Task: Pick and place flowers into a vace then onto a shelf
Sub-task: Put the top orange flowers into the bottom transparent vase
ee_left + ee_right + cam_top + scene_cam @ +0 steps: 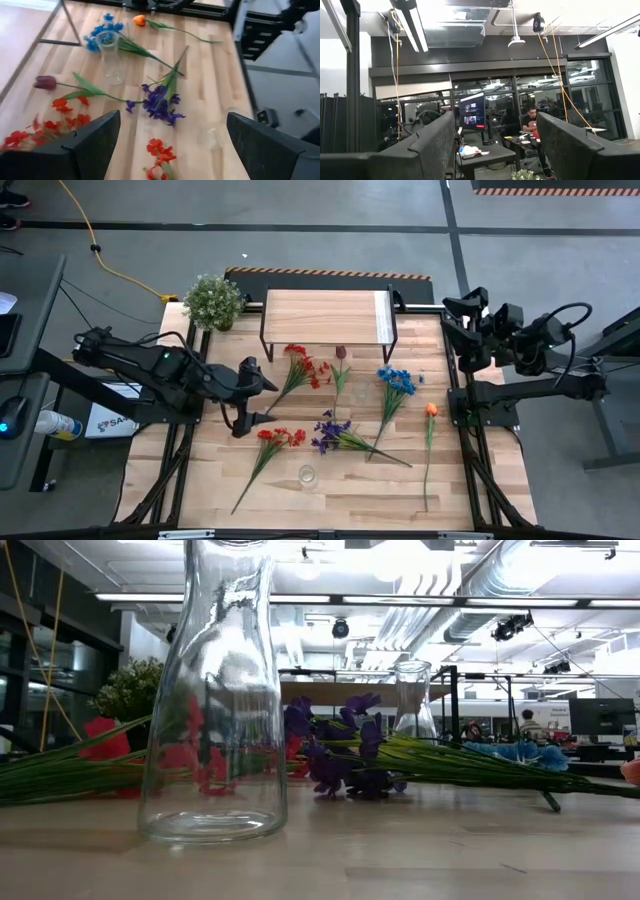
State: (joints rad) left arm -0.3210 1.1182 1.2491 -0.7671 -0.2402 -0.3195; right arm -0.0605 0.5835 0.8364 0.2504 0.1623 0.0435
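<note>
Nearest the front edge of the pale wood-plank counter [470, 490] stood a clear glass carafe-shaped vase [307, 475], upright and empty, filling the foreground of the low view. Just behind it the thin green-stemmed artificial flowers lay flat on the counter: a red spray [280, 438] to the left of the vase, a purple cluster [330, 431] beside that, and an orange tulip [431, 410] with its long stem running toward the front edge on the right. Farther back lay a second red spray [305, 365], a dark maroon bloom [340, 352] and a blue cluster [398, 379]. A second, smaller clear glass vase [111, 56] stood upright among them, near the blue cluster.

The left tool [252, 395] hovered over the counter's left half, beside the red sprays, its two dark fingers [92, 142] spread wide and holding nothing. The right tool [455, 325] was parked high off the counter's right rear corner, pointing out into the room, fingers apart and empty.

Behind the flowers stood the low rectangular shelf [325, 315] with a light wood top, a white strip at its right end and thin black legs; nothing rested on it. At the rear left corner sat a bushy green potted plant with tiny white blossoms [213, 301].
</note>
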